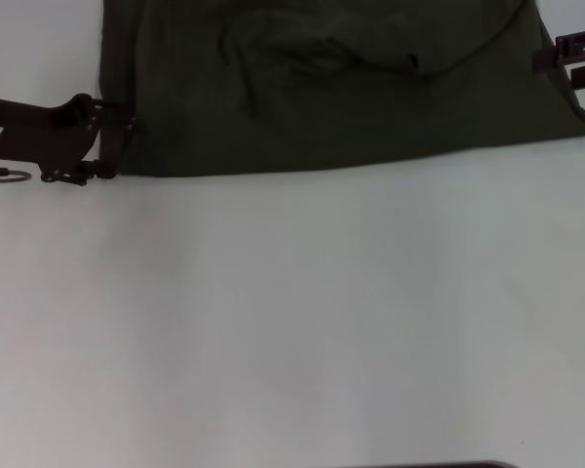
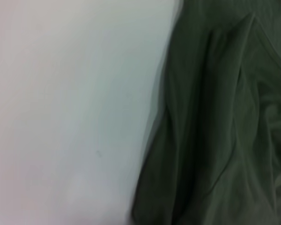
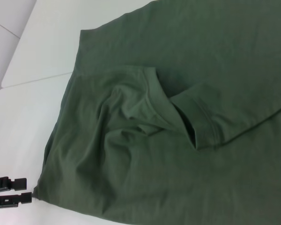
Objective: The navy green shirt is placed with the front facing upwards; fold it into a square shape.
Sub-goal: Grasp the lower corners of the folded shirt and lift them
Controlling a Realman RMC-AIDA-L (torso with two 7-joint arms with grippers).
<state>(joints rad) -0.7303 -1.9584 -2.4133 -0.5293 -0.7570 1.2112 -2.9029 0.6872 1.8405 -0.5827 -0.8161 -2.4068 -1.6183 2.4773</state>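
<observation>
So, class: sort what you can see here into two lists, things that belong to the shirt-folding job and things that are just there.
Part of the job:
- navy green shirt, sleeves folded in
- left hand at its near left corner
- right hand at its right edge

Just there:
- white table

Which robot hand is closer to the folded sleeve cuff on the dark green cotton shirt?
The right hand, at the shirt's right edge, nearer the sleeve cuff. The left hand is at the near-left corner.
</observation>
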